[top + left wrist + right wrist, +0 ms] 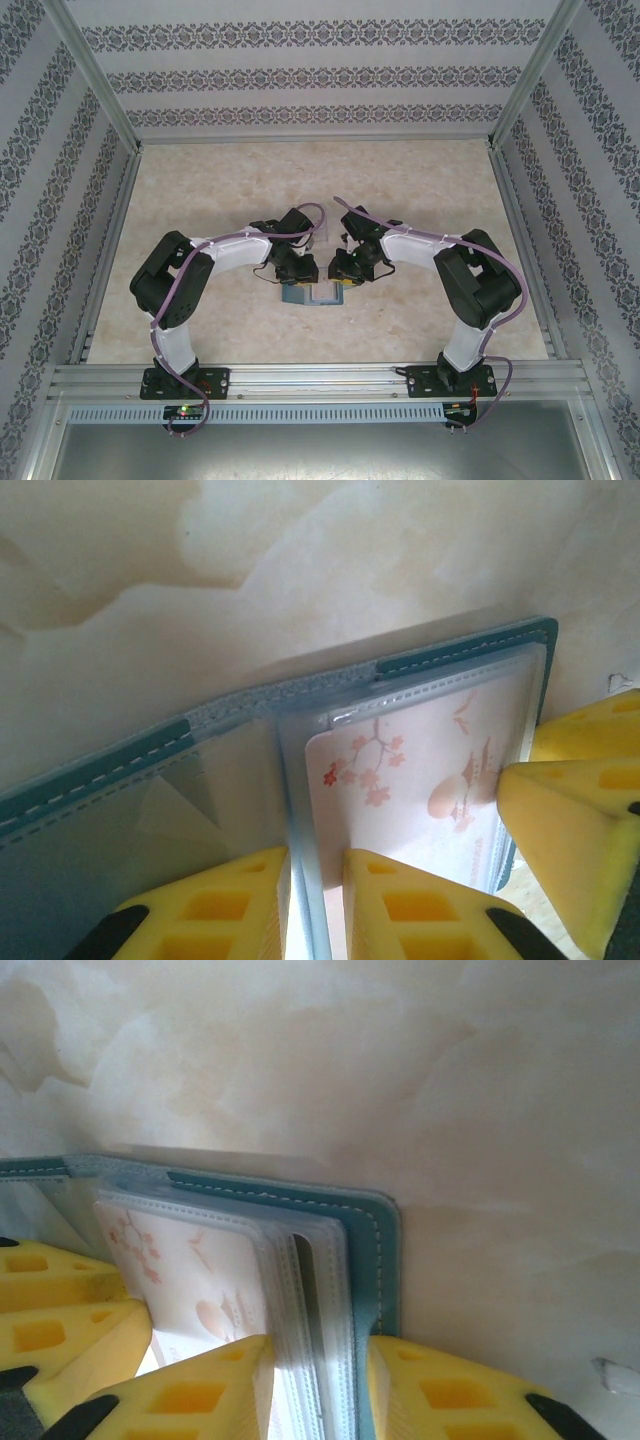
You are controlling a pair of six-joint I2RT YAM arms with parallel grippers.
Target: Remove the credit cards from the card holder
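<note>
Open card holder (318, 296) lies on the table (430, 180), mid-width, nearer the near edge. left gripper (317, 865) stands part open over the holder by the spine. right gripper (320, 1345) is still open around the sleeve stack plus teal cover at the holder's right edge. blossom-print card (420, 770) sits sleeved. Bare tabletop runs to the far and side edges, save for a clear item just beyond the holder.

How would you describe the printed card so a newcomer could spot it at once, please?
On the marbled table, near its middle, the teal card holder is open. In one clear sleeve sits a pale card printed with reddish blossoms, unlike the plain sleeves nearby.
</note>
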